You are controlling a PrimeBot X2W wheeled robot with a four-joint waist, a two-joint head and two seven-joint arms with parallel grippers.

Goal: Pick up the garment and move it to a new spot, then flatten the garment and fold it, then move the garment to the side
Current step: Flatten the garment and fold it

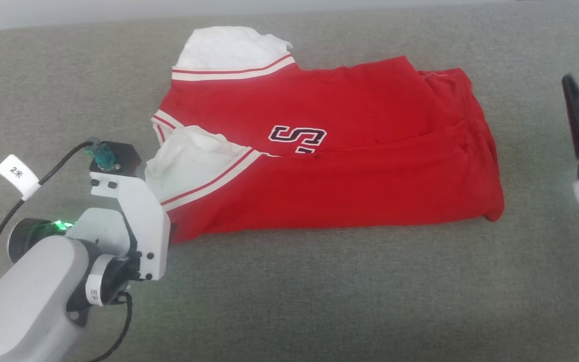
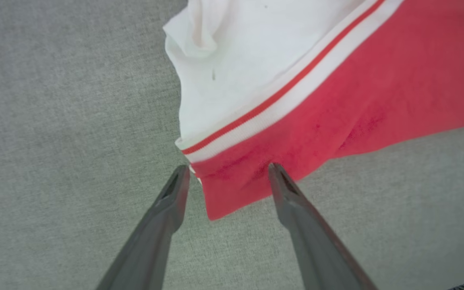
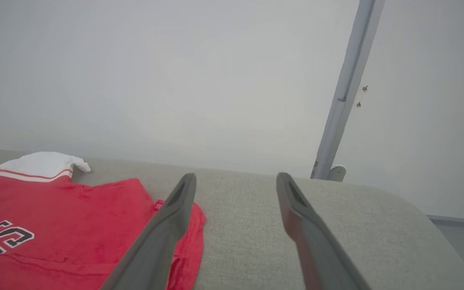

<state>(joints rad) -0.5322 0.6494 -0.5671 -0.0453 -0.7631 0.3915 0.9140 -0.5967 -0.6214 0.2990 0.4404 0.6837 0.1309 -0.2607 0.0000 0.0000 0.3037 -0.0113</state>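
Red fabric garment (image 1: pixel 329 166) with white striped cuffs lies partly folded on grey upholstery (image 1: pixel 319 291); left fingers (image 2: pixel 171 201) and right fingers (image 3: pixel 296 217) stand released. Folding isn't done; next, grip the near edge, fold further.

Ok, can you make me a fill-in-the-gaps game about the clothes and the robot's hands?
1. The garment is mostly ___ with white cuffs.
2. It lies on a ___ fabric surface.
3. The letter printed on it is ___.
4. The left gripper is ___, not gripping the cloth.
Missing words: red, grey, S, open.
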